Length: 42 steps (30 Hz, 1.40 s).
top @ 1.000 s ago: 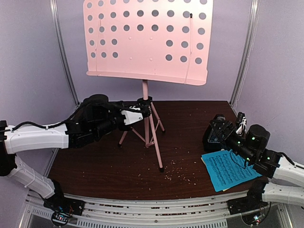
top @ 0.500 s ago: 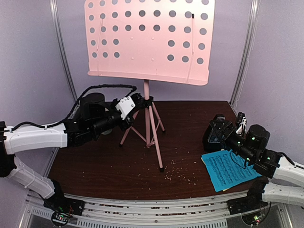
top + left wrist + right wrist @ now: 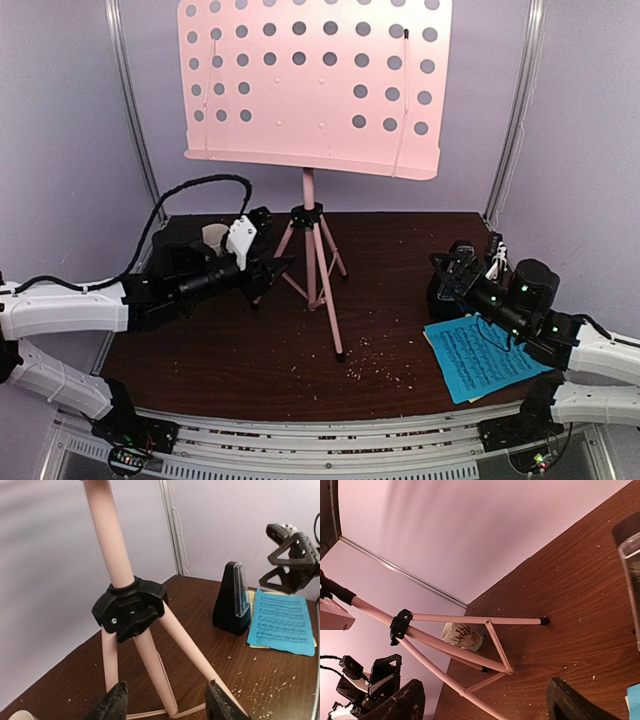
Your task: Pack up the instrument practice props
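The pink music stand (image 3: pixel 315 85) stands upright mid-table on its tripod, with a black hub (image 3: pixel 131 611) joining the legs. My left gripper (image 3: pixel 272 266) hangs open just left of the legs, touching nothing. Its fingertips (image 3: pixel 112 705) frame the lower end of the central pole from a short way off. The black metronome (image 3: pixel 232 600) with its clear cover stands at the right, next to a blue sheet-music page (image 3: pixel 480 355) that lies on a yellow page (image 3: pixel 314 641). My right gripper (image 3: pixel 447 268) hovers open beside the metronome's top (image 3: pixel 630 580), holding nothing.
A beige mug (image 3: pixel 462 636) with a coral print stands at the back left behind the tripod legs, partly hidden by my left arm in the top view. Crumbs dot the brown table (image 3: pixel 380 330). Metal frame posts (image 3: pixel 515 110) rise at the back corners.
My left gripper let go of the stand's hub, opened, and pulled back down and to the left. The right arm shifted only slightly.
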Tool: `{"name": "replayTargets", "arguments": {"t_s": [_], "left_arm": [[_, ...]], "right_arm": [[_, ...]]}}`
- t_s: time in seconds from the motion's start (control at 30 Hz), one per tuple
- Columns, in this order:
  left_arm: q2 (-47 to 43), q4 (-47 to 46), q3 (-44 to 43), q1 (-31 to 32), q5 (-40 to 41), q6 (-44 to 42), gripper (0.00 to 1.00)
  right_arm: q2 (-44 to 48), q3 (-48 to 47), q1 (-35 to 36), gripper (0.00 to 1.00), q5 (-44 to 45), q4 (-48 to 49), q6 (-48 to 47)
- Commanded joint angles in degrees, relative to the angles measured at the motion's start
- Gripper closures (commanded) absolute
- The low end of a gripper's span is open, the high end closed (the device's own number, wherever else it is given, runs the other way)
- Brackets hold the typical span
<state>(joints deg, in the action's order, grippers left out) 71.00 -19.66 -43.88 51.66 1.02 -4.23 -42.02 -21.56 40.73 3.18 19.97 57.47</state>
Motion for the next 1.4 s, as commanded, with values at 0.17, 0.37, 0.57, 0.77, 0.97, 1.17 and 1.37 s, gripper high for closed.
{"name": "replayTargets", "arguments": {"t_s": [0.17,0.37,0.57,0.77,0.97,1.17,1.37], "left_arm": [[-7.1,-9.5,6.7,-0.7,-1.1,17.5,0.18],[-8.6,-9.2,8.5,-1.2,-2.2,21.9,0.07],[-8.3,-8.8,9.5,-1.7,-3.5,25.3,0.04],[-6.2,-7.8,7.4,-2.3,-6.4,25.7,0.04],[-5.4,-6.0,5.6,-2.4,-7.4,26.9,0.04],[-6.1,-4.2,5.4,-2.4,-7.0,26.2,0.03],[-6.6,-2.7,5.5,-2.4,-7.1,26.3,0.03]], "right_arm": [[-19.1,-14.3,3.9,0.16,-13.7,17.9,-11.1],[-30.9,-24.4,7.0,0.23,-16.7,20.6,-18.7],[-38.5,-30.5,7.4,0.3,-19.0,23.1,-22.3],[-43.9,-35.1,7.4,0.31,-22.3,25.9,-22.2],[-48.6,-43.1,7.2,0.33,-23.4,22.4,-24.8],[-52.7,-48.6,6.5,0.32,-25.8,22.4,-25.5],[-56.6,-53.9,6.2,0.36,-27.5,23.2,-25.8]]}}
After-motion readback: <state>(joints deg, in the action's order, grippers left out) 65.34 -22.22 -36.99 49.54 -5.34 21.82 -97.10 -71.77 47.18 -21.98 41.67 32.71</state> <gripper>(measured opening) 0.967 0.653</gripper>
